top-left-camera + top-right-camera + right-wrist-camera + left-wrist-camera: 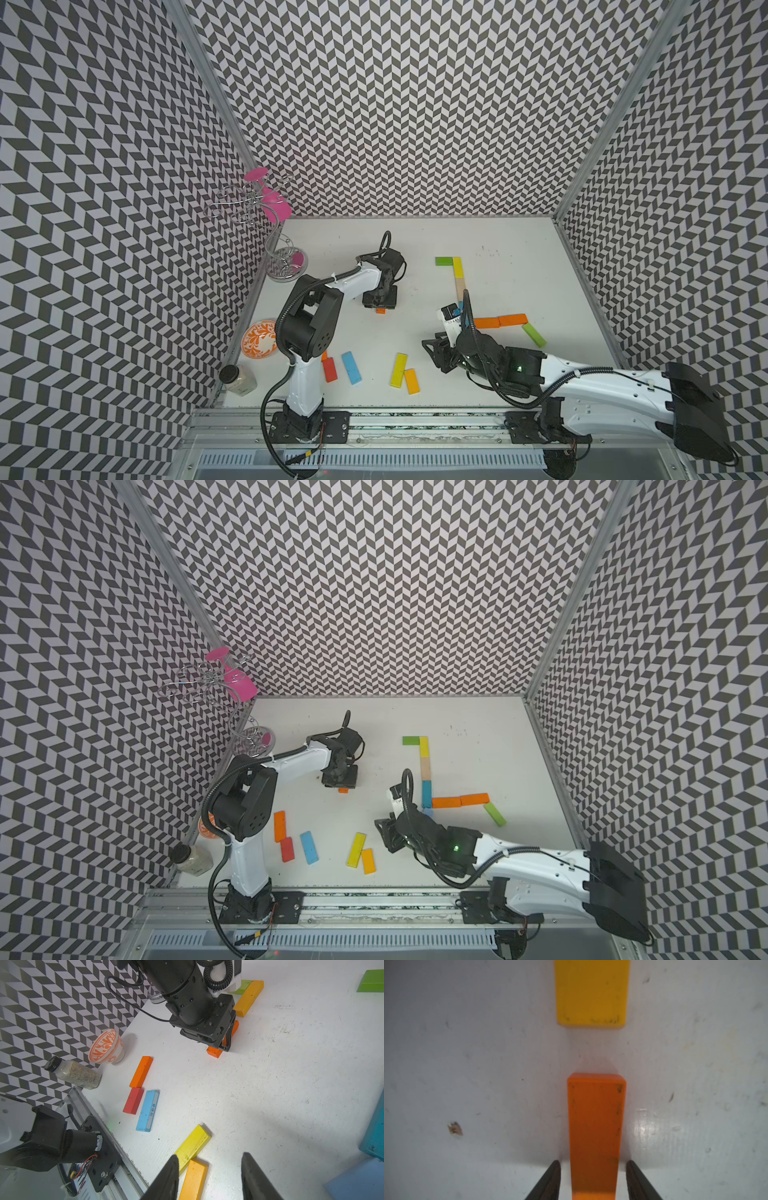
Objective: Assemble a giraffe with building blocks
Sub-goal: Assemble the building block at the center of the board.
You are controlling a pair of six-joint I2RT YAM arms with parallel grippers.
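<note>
Left gripper (593, 1162) fingers straddle orange block (596, 1122) on surface (467, 1064), gaps both sides, so no grip. Right gripper (211, 1155) fingers parted, empty, probably staged for yellow block (194, 1141).

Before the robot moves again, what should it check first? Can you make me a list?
1. Left gripper open around the orange block: ok, gaps show on both sides.
2. Orange block clear of the yellow block: ok, bare table between.
3. Right gripper empty: ok, open, holding nothing.
4. Orange block lying flat: cannot tell.
5. Spare blocks ready: ok, red block and light blue block lie nearby.
</note>
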